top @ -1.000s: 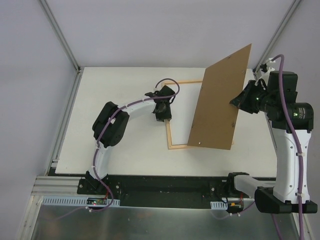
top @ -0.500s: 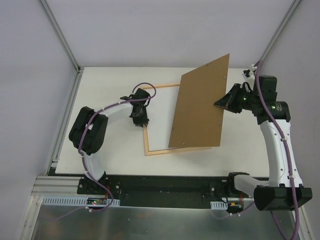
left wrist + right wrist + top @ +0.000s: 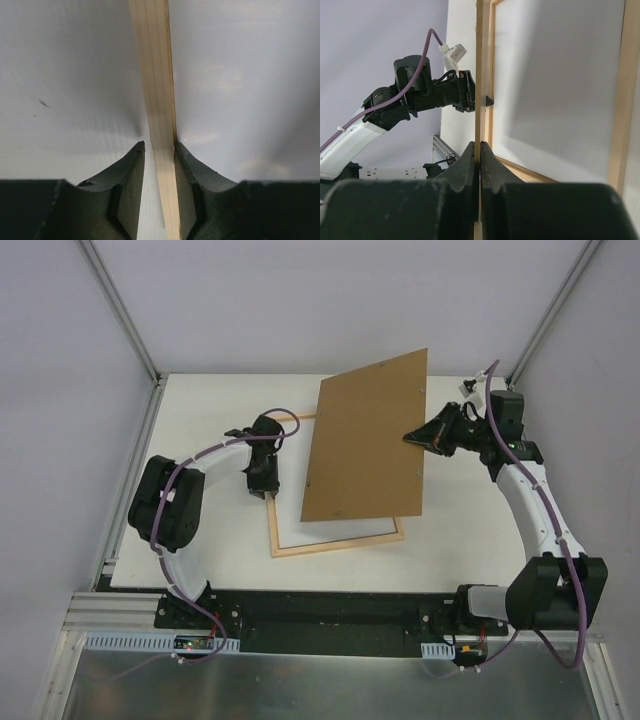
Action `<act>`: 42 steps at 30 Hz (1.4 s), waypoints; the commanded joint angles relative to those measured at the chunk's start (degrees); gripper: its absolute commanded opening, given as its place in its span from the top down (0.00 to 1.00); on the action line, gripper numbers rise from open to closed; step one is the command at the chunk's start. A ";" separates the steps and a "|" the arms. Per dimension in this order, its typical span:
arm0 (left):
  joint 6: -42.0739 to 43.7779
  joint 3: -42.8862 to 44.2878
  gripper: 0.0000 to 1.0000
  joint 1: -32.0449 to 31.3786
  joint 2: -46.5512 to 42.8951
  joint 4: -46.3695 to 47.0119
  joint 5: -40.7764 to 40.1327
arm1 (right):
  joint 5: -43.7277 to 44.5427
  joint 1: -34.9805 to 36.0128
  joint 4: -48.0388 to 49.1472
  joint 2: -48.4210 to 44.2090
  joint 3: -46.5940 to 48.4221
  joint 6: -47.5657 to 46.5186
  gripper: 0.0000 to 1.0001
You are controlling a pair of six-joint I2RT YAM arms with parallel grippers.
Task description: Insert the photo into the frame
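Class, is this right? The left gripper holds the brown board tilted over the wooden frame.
No: the right gripper holds the brown board tilted over the wooden frame, as the top external view shows. The left gripper sits astride the frame's left rail.

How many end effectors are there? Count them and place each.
2. The left end effector straddles the frame's left strip; the right end effector is shut on the backing board's right edge, holding it over the frame. None appears hidden.
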 commanded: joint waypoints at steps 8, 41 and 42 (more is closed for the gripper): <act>-2.86 6.71 0.62 5.34 -6.01 -2.86 -1.20 | -10.78 0.32 18.52 7.73 -0.76 3.23 1.00; -14.47 23.59 0.87 14.92 17.19 -0.48 2.56 | -11.04 11.75 25.20 30.50 6.18 4.55 1.00; -14.73 23.42 0.87 14.92 17.19 -0.39 2.75 | -10.78 11.58 25.20 30.41 5.92 4.63 1.00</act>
